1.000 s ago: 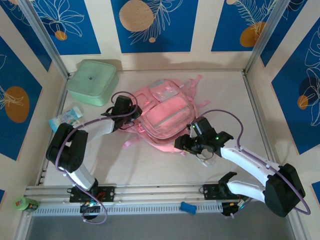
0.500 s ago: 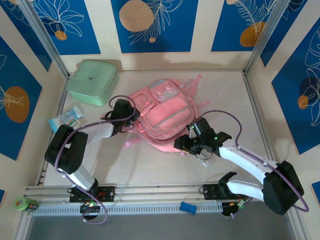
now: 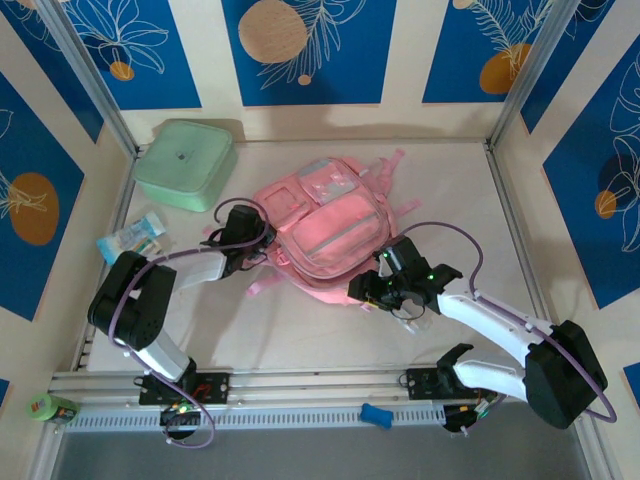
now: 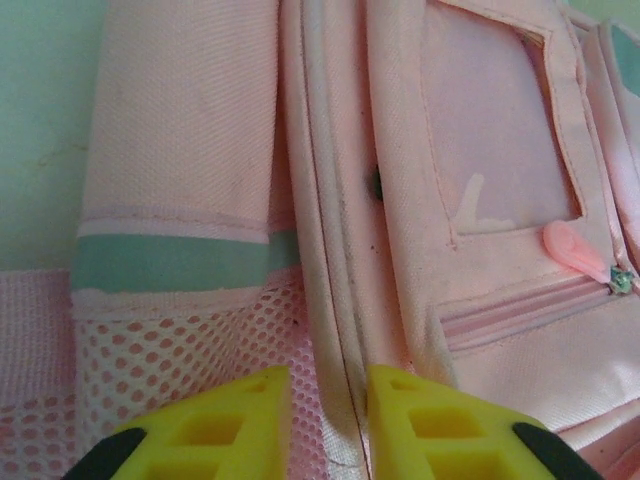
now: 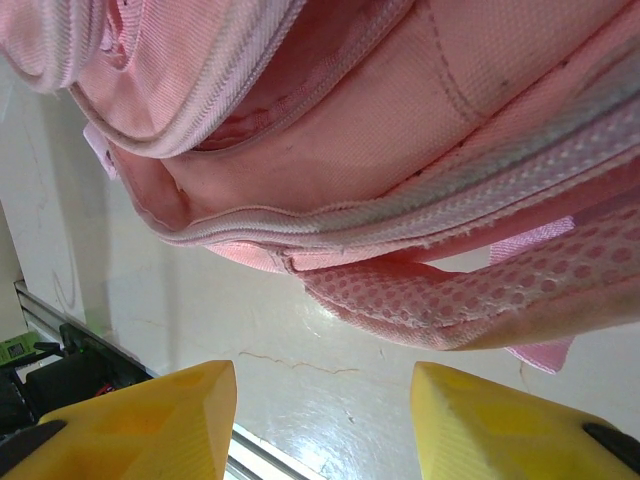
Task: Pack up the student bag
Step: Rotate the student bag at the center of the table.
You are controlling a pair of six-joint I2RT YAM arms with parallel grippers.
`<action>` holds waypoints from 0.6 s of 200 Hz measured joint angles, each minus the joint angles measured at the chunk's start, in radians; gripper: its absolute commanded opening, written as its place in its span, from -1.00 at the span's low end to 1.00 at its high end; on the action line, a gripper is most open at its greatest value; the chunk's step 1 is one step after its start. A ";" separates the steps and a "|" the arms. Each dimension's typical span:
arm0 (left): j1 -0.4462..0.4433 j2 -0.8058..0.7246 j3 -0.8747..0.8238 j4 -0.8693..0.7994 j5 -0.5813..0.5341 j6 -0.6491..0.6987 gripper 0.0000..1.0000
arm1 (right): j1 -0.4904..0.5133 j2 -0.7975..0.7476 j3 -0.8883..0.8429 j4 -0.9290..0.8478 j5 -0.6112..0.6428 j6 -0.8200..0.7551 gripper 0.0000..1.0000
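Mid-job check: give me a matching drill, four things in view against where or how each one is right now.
Things:
1. student bag
2. mint-green box
3. left gripper
4. right gripper

Places or states:
A. fingers wide apart, bare table between them
B. far left corner of the table
C. middle of the table, pink, lying flat
D. fingers narrow, a seam of the bag between them

Pairs: 1-C, 2-B, 3-D, 4-A

Pink student bag (image 4: 500,200) cropped at edges
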 measured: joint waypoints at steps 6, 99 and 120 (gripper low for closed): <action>0.000 0.001 0.000 0.006 0.001 -0.002 -0.37 | 0.000 0.000 0.000 0.000 0.000 0.000 -0.01; -0.007 0.106 0.069 0.064 0.030 -0.005 -0.54 | 0.000 0.011 -0.002 0.026 0.000 0.000 0.00; -0.013 0.118 0.088 0.073 0.029 -0.019 -0.73 | -0.002 0.032 -0.002 0.029 0.000 0.000 0.00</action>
